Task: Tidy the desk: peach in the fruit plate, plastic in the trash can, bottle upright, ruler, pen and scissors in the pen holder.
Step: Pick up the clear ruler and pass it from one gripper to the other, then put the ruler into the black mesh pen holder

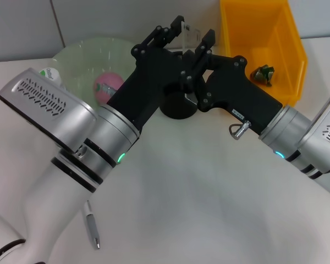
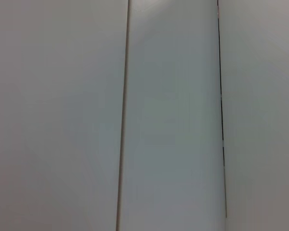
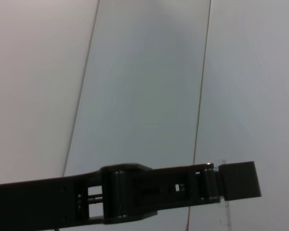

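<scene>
Both arms meet above the black pen holder (image 1: 177, 105) at the back middle of the table. A clear ruler (image 1: 191, 34) shows between the left gripper (image 1: 169, 28) and the right gripper (image 1: 205, 45), and which one holds it is unclear. The left gripper's fingers stand apart. A pink peach (image 1: 106, 88) lies in the green fruit plate (image 1: 85, 55). A green scrap of plastic (image 1: 262, 73) lies in the yellow trash can (image 1: 275, 38). A pen (image 1: 92, 225) lies on the table at the front left. A bottle label (image 1: 51, 73) peeks out behind the left arm. The scissors are out of view.
Both wrist views face the grey wall panels (image 2: 173, 120). In the right wrist view a black gripper finger (image 3: 135, 192) crosses the picture. The left arm's silver forearm (image 1: 49, 104) covers the table's left side.
</scene>
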Tool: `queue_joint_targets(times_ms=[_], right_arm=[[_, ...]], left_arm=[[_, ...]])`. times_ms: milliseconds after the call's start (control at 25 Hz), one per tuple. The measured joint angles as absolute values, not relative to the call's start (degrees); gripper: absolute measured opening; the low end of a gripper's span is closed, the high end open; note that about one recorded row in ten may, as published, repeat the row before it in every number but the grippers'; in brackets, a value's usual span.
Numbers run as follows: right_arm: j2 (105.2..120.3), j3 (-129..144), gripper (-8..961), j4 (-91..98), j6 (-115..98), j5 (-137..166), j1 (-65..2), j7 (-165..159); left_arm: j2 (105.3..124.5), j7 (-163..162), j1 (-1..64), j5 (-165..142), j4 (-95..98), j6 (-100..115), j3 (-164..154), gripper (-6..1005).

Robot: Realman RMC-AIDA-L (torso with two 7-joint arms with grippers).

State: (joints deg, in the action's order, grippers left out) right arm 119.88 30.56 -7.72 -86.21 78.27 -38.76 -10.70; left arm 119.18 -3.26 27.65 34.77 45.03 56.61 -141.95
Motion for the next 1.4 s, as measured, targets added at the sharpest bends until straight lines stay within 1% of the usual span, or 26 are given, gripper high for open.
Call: queue_joint_targets(times_ms=[240, 480, 680, 800, 960, 1200, 1400], right_arm=[[119.88, 27.7, 10, -8.2, -86.3, 78.3, -38.4, -11.4], [119.86, 23.9, 7, -7.8, -87.9, 78.3, -38.2, -13.9], [119.72, 22.5, 8, -6.8, -88.1, 78.3, -39.3, -15.9], [119.61, 20.7, 8, -6.0, -85.5, 78.3, -41.1, -18.3], [119.59, 20.0, 9, -5.0, -83.5, 78.3, -42.2, -19.3], [119.62, 18.4, 9, -4.3, -76.4, 78.3, -45.6, -20.5], [119.7, 18.0, 10, -4.2, -72.1, 78.3, -47.6, -21.2]], left_arm=[[119.09, -4.3, 26.7, 33.8, 45.2, 58.4, -141.8, 570], [118.57, -11.4, 23.8, 23.5, 45.2, 59.6, -138.2, 590], [118.61, -12.0, 21.3, 20.3, 44.9, 60.7, -136.5, 699], [118.26, -14.3, 21.1, 18.9, 44.0, 60.9, -136.4, 764], [118.11, -17.5, 20.7, 15.3, 42.8, 61.0, -135.1, 764], [118.05, -26.0, 19.7, 1.2, 40.3, 61.0, -129.1, 765], [118.25, -29.6, 19.6, -2.1, 38.1, 61.1, -126.7, 765]])
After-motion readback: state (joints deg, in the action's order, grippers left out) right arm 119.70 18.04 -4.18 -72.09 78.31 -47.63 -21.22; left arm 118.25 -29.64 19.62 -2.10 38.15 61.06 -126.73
